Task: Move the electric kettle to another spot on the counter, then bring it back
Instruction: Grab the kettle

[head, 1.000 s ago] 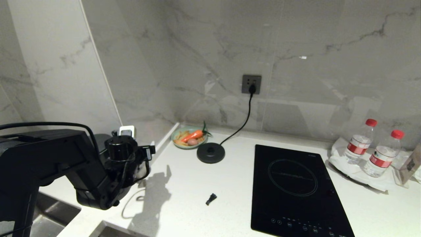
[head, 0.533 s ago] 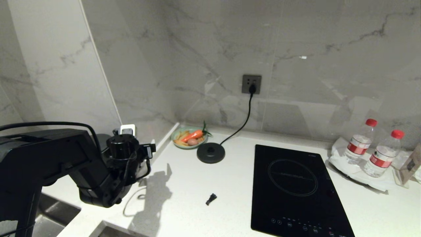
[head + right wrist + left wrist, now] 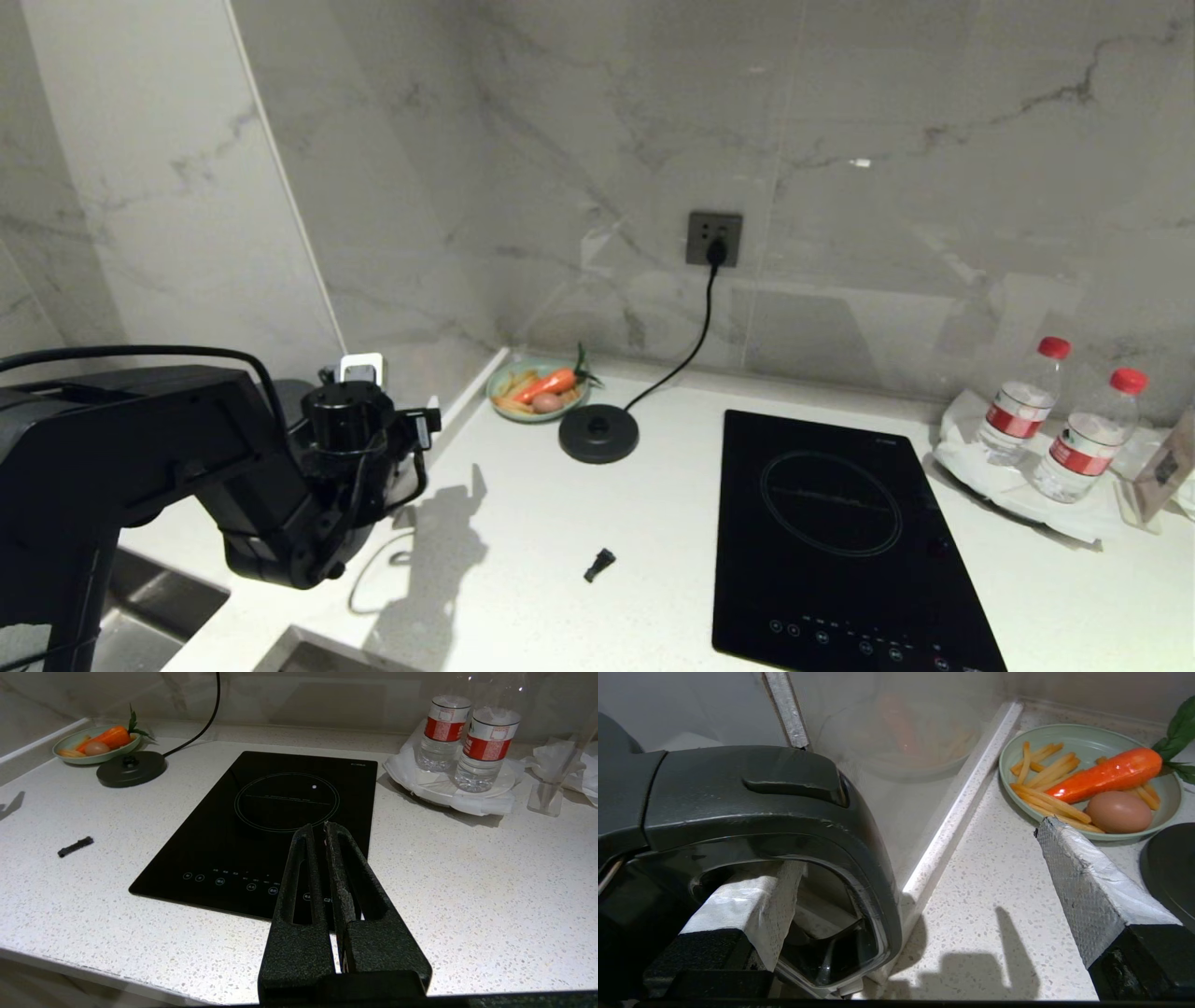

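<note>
- While our left gripper (image 3: 920, 877) stands wide open, one padded finger (image 3: 752, 905) sits through the loop handle of the electric kettle (image 3: 752, 812); the other finger is outside, over the counter (image 3: 994, 891).
- To grasp well, we judge both pads should close squarely on the handle before lifting straight up.
- Beyond the outer finger: green plate (image 3: 1087, 742) and base disc (image 3: 1171, 868).
- Kettle body, spout and footing are cut off; the arm blocks it in the head view.
- Right gripper (image 3: 323, 828) is closed and empty above the hob (image 3: 280, 826).
</note>
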Motion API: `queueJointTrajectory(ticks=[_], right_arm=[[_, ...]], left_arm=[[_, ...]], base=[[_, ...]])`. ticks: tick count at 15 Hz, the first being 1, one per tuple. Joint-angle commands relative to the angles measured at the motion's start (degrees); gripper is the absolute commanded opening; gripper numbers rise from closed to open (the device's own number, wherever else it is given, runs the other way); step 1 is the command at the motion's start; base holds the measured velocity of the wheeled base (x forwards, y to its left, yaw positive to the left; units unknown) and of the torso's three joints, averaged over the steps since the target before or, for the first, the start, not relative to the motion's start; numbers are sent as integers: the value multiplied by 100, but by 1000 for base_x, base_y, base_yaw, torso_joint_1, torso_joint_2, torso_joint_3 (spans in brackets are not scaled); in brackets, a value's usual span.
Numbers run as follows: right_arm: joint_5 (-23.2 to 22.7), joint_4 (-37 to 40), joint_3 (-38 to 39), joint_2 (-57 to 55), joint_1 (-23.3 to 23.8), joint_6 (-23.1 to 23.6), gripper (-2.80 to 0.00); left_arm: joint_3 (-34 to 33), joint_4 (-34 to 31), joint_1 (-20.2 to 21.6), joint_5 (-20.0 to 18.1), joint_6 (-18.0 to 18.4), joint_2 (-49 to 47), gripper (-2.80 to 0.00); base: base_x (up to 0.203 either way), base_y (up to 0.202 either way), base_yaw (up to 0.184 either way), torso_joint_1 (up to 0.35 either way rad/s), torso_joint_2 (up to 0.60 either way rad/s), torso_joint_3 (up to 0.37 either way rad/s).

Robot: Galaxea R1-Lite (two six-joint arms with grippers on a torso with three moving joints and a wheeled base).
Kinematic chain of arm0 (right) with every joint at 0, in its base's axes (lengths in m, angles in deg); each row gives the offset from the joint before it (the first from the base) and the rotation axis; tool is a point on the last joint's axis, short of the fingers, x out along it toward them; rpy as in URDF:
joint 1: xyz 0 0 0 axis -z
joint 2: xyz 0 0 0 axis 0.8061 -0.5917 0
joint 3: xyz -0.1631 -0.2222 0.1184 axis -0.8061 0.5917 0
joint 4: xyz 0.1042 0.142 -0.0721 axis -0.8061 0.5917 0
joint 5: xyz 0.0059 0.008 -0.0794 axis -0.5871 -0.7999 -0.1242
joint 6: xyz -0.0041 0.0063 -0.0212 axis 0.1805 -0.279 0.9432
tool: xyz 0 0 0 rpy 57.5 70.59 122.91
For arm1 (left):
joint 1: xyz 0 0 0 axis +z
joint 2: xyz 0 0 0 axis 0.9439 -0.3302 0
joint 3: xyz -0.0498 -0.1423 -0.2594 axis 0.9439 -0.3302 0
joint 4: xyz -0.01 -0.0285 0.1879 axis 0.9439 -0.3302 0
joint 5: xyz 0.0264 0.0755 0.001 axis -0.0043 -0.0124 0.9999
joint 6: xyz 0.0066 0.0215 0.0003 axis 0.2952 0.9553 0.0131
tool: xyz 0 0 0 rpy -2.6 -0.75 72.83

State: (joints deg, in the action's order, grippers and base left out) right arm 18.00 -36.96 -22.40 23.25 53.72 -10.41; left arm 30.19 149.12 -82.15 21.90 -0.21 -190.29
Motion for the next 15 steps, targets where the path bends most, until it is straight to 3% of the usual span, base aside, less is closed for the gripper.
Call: queueJointTrajectory(ticks=[1,2,3,15], right_arm=[[-5,0,0,0,0,4,-280],[-2,0,0,-4,0,4,-280],[1,0,0,0,0,4,-280],[-5,0,0,-5,0,4,-280]], left_arm=[[0,44,1,25,-3,12,0],[0,44,18,25,-3,13,0],[-9,44,36,25,-3,30,-280],[-35,61,177,17,-3,21,-280]], base=[[0,0,0,0,0,0],[0,0,0,0,0,0],[0,0,0,0,0,0],[0,0,0,0,0,0]])
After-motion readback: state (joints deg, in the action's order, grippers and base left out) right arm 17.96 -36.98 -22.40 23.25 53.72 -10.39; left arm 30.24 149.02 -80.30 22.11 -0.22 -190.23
